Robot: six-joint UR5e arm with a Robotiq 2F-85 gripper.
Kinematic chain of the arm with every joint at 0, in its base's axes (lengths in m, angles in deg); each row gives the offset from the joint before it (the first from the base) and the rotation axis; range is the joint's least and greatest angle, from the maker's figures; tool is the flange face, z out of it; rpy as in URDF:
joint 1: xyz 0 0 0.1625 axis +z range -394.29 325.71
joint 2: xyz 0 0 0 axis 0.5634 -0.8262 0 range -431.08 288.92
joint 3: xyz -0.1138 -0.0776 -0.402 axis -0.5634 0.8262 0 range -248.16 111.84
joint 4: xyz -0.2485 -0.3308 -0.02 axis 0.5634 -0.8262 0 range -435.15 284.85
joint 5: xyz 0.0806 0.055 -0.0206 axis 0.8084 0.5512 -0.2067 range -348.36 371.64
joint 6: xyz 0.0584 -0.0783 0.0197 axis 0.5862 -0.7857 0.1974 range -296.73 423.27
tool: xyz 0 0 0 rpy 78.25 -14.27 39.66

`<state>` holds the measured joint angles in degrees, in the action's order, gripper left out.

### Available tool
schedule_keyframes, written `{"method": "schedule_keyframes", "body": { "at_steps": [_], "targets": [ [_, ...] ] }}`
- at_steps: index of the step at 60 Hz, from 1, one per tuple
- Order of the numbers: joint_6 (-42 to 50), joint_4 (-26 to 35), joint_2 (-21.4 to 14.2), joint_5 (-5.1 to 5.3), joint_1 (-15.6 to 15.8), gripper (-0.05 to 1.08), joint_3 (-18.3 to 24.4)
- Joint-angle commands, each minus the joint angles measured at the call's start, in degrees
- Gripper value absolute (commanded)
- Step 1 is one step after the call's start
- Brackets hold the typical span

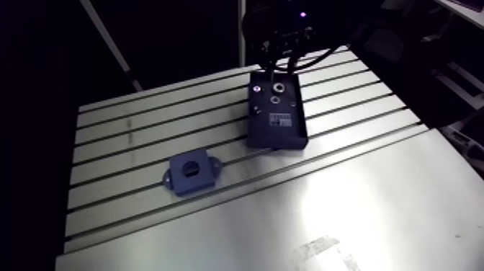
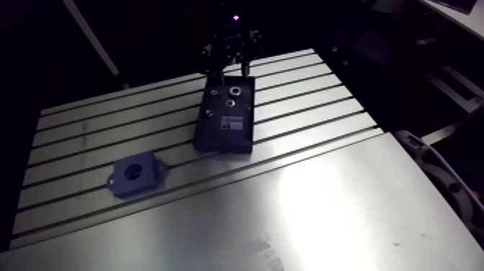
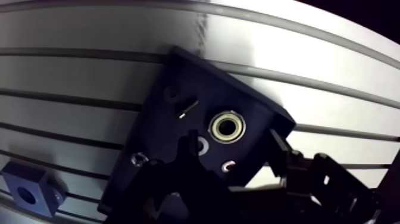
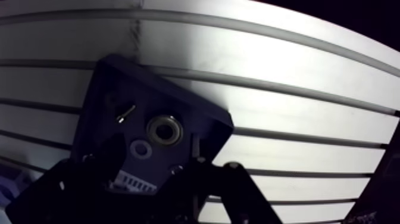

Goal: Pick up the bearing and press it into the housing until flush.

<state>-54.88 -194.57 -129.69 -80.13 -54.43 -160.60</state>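
Note:
The bearing [image 3: 227, 127], a small metal ring, sits in a recess of a black parts tray [image 1: 282, 135] at the far middle of the table. My gripper [image 3: 233, 137] hangs over the tray's far end, open. Its two dark fingers [image 3: 188, 149] stand either side of the bearing without touching it. In the arm view the gripper [image 1: 281, 63] is dark and small above the bearing [image 1: 277, 89]. The housing [image 1: 191, 173], a dark blue block with a round bore and side ears, lies apart on the table, to the tray's front left. It also shows beside the gripper in the wrist view [image 3: 27, 192].
The tray also holds a white washer [image 3: 202, 146], a short pin [image 3: 189, 109] and a few small screws [image 1: 256, 90]. The slotted aluminium table [image 1: 144, 137] gives way to a smooth metal sheet [image 1: 346, 209] at the front.

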Motion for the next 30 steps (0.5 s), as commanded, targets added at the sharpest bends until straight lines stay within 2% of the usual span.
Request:
{"method": "schedule_keyframes", "body": {
  "at_steps": [1, 19, 30],
  "targets": [
    [0.06, -0.16, 0.57, 0.05, 0.01, 0.35, -0.31],
    [-0.02, -1.16, 1.44, 0.05, 0.01, 0.38, -0.40],
    [-0.02, -1.66, 2.06, -0.54, -0.08, 0.38, -0.41]
  ]
}}
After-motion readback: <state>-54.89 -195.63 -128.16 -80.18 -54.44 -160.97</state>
